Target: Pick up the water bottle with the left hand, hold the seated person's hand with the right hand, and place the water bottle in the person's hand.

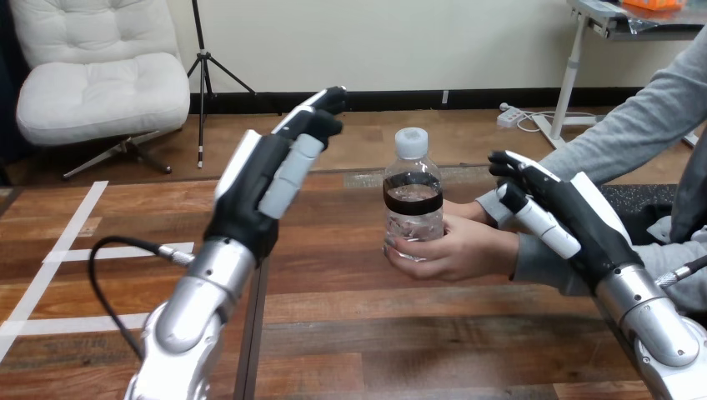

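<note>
Standing upright in the person's hand, the water bottle is clear ribbed plastic with a white cap and a dark band near its top; the person's fingers curl round its base, so the handover looks done; left of the bottle and well apart, the left hand is raised, its black-and-white fingers straight and empty; right of the bottle, the right hand hangs over the person's grey sleeve, fingers loosely extended, clasping nothing that I can see; only drawing both hands away seems left.

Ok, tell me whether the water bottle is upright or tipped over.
Upright: the water bottle stands with its cap on top, and the person's hand is curled round its base.
</note>
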Robot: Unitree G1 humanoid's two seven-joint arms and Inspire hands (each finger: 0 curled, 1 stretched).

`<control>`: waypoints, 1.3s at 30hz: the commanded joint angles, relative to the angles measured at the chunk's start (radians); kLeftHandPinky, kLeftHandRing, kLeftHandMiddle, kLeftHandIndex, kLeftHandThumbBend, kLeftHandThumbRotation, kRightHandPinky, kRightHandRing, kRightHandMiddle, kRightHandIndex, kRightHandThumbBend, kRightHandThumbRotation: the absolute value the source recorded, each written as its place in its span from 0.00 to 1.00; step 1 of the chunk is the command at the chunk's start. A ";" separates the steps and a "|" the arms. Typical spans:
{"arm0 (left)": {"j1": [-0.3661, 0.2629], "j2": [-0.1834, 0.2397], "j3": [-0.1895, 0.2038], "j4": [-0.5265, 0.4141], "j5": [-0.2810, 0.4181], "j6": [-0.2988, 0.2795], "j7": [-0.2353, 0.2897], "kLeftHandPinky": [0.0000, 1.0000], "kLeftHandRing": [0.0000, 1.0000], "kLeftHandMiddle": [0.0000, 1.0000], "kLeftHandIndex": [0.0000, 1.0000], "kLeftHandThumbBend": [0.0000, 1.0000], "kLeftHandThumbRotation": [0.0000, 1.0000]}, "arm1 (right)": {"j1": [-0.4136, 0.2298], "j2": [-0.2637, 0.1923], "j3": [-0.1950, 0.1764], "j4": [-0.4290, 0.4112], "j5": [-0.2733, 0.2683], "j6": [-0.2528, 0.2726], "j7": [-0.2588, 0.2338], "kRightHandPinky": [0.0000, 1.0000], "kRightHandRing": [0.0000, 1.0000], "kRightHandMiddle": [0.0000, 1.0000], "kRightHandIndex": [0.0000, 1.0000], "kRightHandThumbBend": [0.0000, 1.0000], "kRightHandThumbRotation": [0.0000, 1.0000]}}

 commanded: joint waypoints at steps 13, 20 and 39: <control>0.105 -0.012 0.054 -0.231 -0.086 0.035 -0.003 0.93 0.89 0.91 0.88 0.91 1.00 | 0.095 0.081 -0.099 -0.339 0.228 0.110 0.127 0.91 0.92 0.92 0.93 1.00 1.00; 0.163 -0.028 0.063 -0.291 -0.125 0.044 0.007 0.96 0.89 0.91 0.89 0.92 0.96 | 0.166 0.119 -0.103 -0.483 0.301 0.168 0.141 0.98 0.97 0.95 0.96 1.00 1.00; 0.312 -0.029 0.059 -0.372 -0.171 0.008 -0.018 0.91 0.88 0.89 0.87 0.88 0.94 | 0.345 0.225 -0.076 -0.813 0.347 0.334 0.082 1.00 1.00 0.97 0.97 1.00 1.00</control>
